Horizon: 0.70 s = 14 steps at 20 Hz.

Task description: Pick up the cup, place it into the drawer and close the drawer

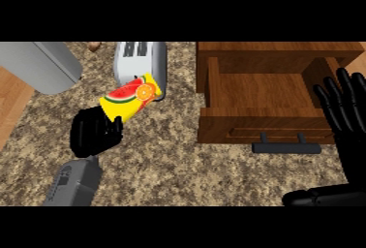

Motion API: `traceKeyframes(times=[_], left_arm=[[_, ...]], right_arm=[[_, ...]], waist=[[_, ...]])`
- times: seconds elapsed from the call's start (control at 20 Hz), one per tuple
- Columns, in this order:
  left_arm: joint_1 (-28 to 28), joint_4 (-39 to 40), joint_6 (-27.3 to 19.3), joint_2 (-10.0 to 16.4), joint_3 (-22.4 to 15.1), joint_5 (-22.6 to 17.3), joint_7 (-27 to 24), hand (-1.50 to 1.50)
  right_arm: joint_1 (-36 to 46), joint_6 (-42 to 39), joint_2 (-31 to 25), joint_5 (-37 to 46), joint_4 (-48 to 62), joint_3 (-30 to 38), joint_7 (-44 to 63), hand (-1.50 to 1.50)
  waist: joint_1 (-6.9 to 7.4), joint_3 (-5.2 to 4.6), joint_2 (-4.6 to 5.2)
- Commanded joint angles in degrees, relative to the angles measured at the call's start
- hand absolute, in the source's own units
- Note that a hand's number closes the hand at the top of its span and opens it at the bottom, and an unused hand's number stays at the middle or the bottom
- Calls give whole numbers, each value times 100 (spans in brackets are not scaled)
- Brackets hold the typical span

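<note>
The cup (130, 99) is yellow with watermelon and orange slices printed on it. It is tilted, its top end pointing up-right over the front of the toaster (141, 60). My left hand (95, 131) is curled round the cup's lower end and hides that end. The wooden drawer (257, 121) stands pulled open at the right, its inside bare, with a dark handle (286, 147) on its front. My right hand (342, 114) is open with fingers straight, over the drawer's right side wall, holding nothing.
A silver toaster stands at the back, just behind the cup. A large grey rounded appliance (39, 65) fills the back left corner. The speckled counter (178, 169) ends at the left edge, where wooden floor (10, 101) shows.
</note>
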State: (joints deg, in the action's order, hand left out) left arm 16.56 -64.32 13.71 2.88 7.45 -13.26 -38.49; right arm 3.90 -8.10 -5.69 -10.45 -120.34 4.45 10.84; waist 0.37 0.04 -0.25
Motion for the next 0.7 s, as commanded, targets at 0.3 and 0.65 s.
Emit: traceKeyframes(times=[0.3, 0.65], left_arm=[[733, -1852, -1101, -283, -550, -292, 1995, 150], [1903, -1942, -2308, -286, -1048, -106, 2940, 150]], right_arm=[[-169, -135, -39, 100, -22, -40, -133, -150], [-251, -189, -68, -25, 107, 180, -318, -150]], waist=[[-56, -2, 13], [-95, 0, 17]])
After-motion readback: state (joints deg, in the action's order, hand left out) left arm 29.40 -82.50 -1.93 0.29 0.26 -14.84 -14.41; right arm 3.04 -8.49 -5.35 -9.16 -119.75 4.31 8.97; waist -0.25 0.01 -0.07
